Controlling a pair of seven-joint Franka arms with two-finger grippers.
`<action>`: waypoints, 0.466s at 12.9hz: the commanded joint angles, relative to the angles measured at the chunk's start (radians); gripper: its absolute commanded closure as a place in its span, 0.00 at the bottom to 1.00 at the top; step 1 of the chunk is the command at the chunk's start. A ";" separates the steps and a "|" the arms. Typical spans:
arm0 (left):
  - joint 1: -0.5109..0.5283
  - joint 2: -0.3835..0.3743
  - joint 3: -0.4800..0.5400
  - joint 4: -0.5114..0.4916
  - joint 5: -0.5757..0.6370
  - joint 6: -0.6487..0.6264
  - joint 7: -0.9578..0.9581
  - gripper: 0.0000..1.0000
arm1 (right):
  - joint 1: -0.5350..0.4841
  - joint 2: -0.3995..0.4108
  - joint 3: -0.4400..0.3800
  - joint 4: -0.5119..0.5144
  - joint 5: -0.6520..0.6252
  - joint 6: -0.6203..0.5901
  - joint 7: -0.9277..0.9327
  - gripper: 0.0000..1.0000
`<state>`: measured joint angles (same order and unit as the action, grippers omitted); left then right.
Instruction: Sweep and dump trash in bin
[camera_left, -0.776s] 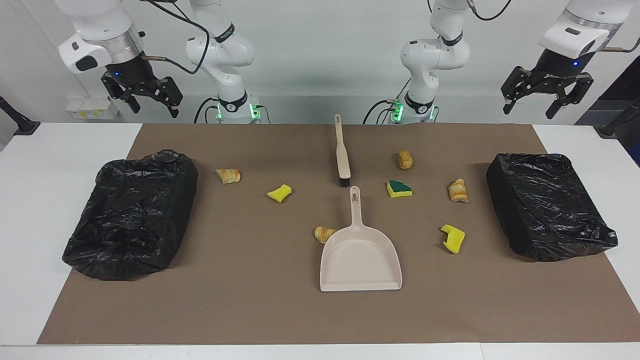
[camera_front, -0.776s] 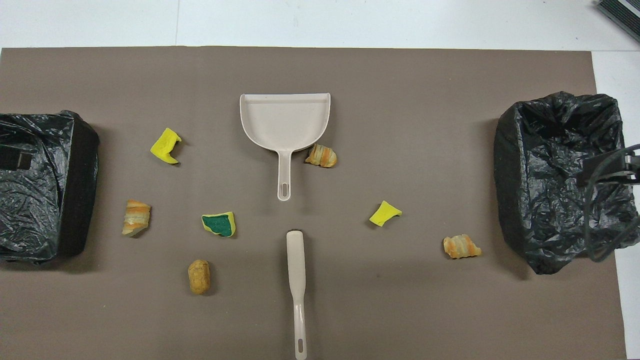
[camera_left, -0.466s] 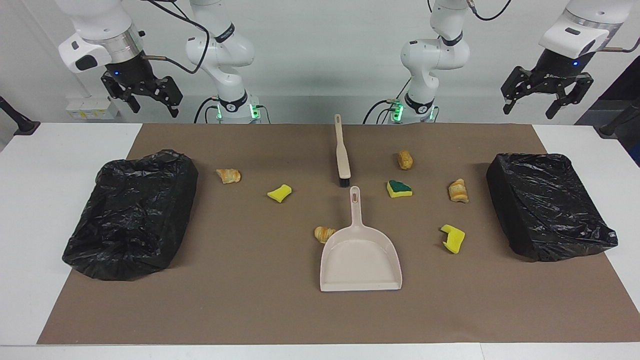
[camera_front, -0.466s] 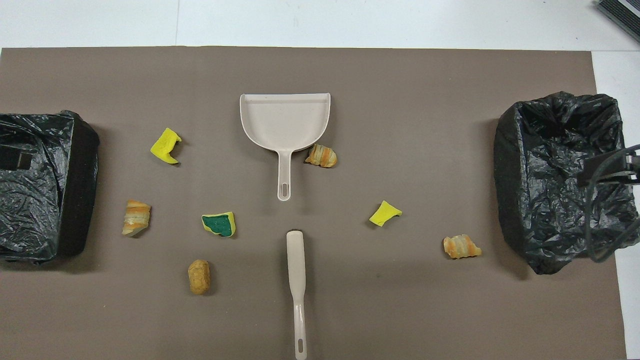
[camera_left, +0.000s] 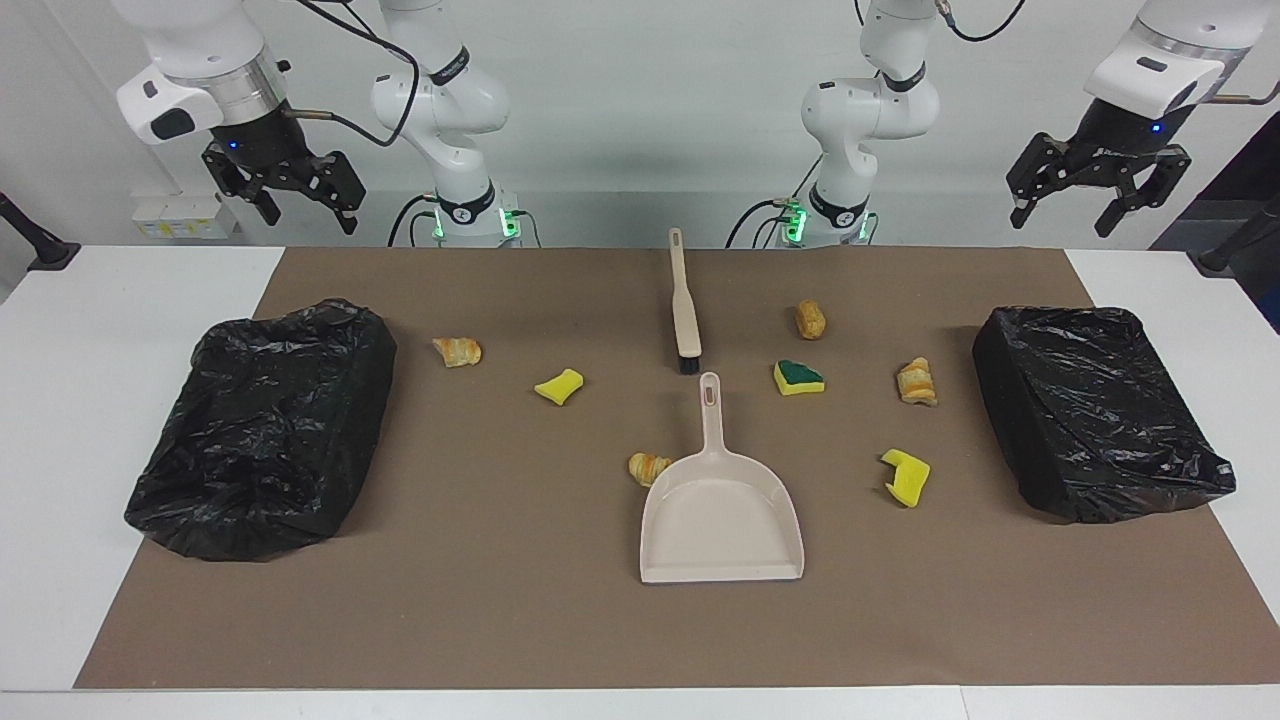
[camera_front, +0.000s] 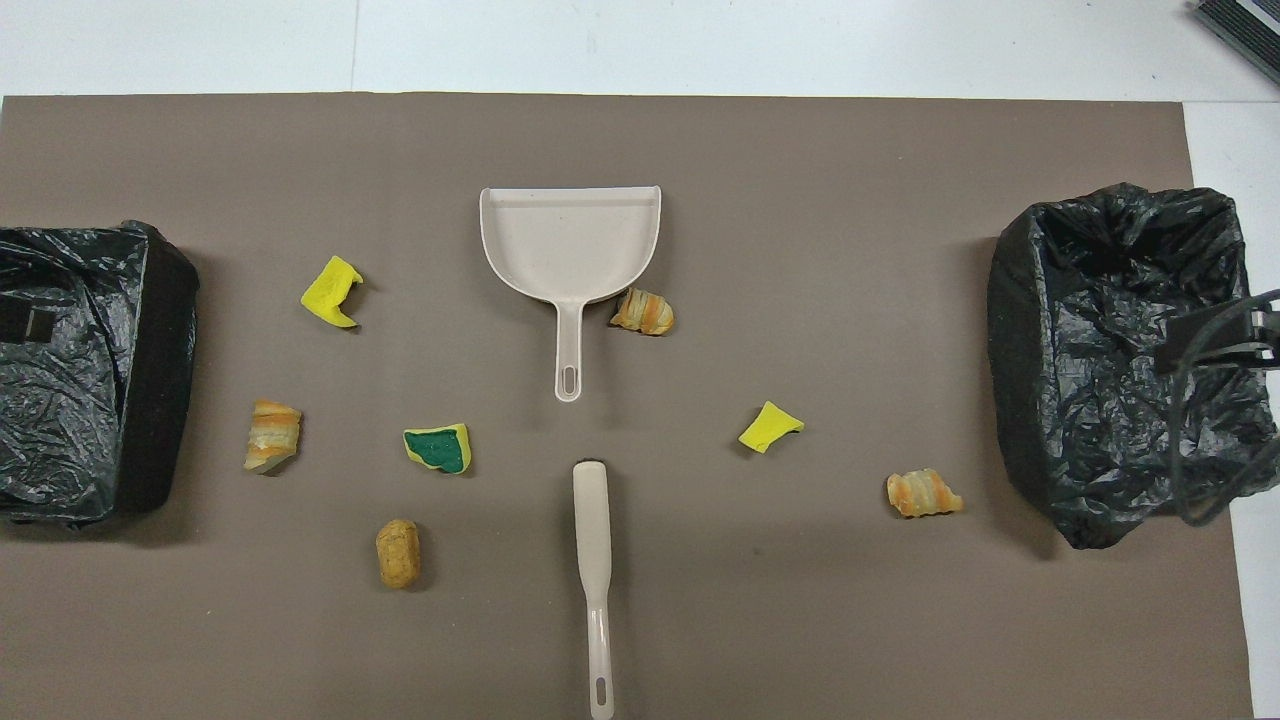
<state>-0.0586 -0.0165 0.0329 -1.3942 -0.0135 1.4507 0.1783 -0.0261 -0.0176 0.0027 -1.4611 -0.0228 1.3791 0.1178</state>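
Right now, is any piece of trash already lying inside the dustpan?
No, the dustpan holds nothing; the closest piece, a pastry, lies on the brown mat beside the pan's handle end.

— What covers the tabletop (camera_left: 120, 330)?
— A brown mat (camera_left: 500, 600) over most of it, white showing at the edges.
— And on the mat?
— A black-lined bin (camera_left: 262, 425) at the right arm's end, another bin (camera_left: 1095, 410) at the left arm's end. Between them, mid-mat, a beige dustpan (camera_left: 720, 510), with a beige brush (camera_left: 684, 310) nearer the robots. Scattered trash (camera_left: 557, 386) around them: yellow sponge chunks and pastries, one pastry (camera_left: 648, 467) just beside the dustpan.
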 joint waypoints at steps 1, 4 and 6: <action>0.014 -0.020 -0.007 -0.014 0.010 -0.016 0.000 0.00 | -0.001 -0.002 0.002 0.008 0.015 -0.009 -0.023 0.00; 0.033 -0.020 -0.007 -0.014 0.010 -0.018 -0.005 0.00 | -0.003 -0.002 0.002 0.008 0.015 -0.009 -0.023 0.00; 0.033 -0.037 -0.007 -0.041 0.010 -0.013 -0.008 0.00 | -0.001 -0.002 0.002 0.008 0.015 -0.009 -0.023 0.00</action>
<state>-0.0367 -0.0179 0.0345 -1.3955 -0.0132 1.4450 0.1768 -0.0199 -0.0176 0.0027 -1.4610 -0.0228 1.3792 0.1178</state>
